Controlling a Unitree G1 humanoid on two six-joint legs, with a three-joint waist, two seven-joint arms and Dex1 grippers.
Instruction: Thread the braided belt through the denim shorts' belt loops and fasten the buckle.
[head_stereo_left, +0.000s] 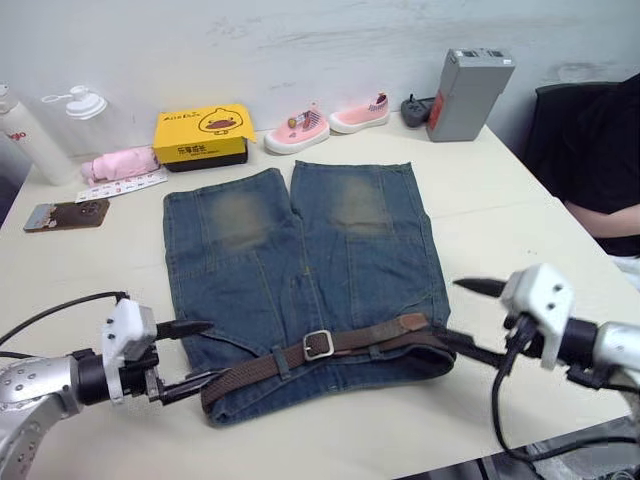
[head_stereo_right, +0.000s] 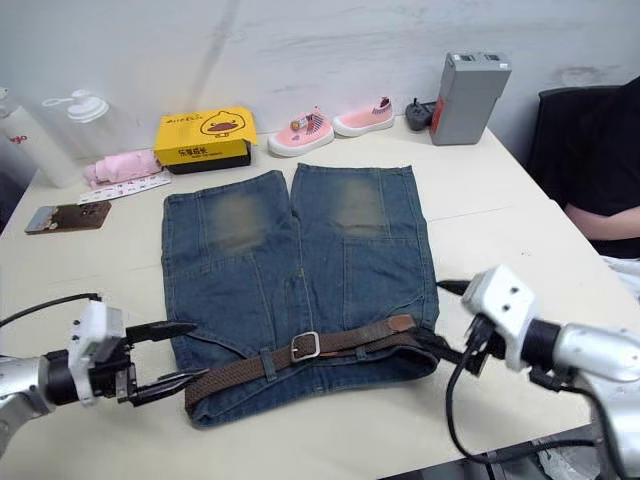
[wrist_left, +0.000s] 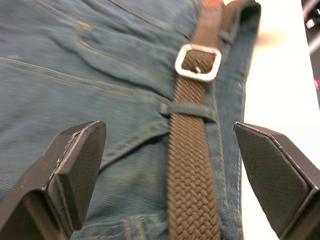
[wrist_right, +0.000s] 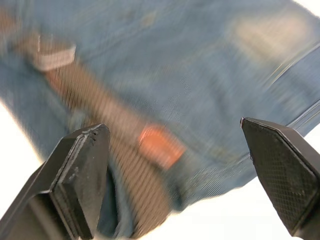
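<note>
The denim shorts (head_stereo_left: 300, 260) lie flat on the table, waistband toward me. Along the waistband runs the braided belt (head_stereo_left: 255, 372), passing under belt loops (head_stereo_left: 283, 360). The strap goes through the silver buckle (head_stereo_left: 318, 344), and its tan tip (head_stereo_left: 412, 322) lies to the right of the buckle. My left gripper (head_stereo_left: 215, 350) stands open at the belt's left end, one finger on each side of the strap (wrist_left: 192, 165). At the waistband's right end my right gripper (head_stereo_left: 448, 310) is open near the tan tip (wrist_right: 160, 145), holding nothing.
At the table's back stand a yellow box (head_stereo_left: 201, 135), two pink shoes (head_stereo_left: 297, 130), a grey box (head_stereo_left: 468, 93), white bottles (head_stereo_left: 25, 135) and a pink cloth (head_stereo_left: 115, 163). A phone (head_stereo_left: 66, 214) lies at the left. A person (head_stereo_left: 600, 170) sits at the right.
</note>
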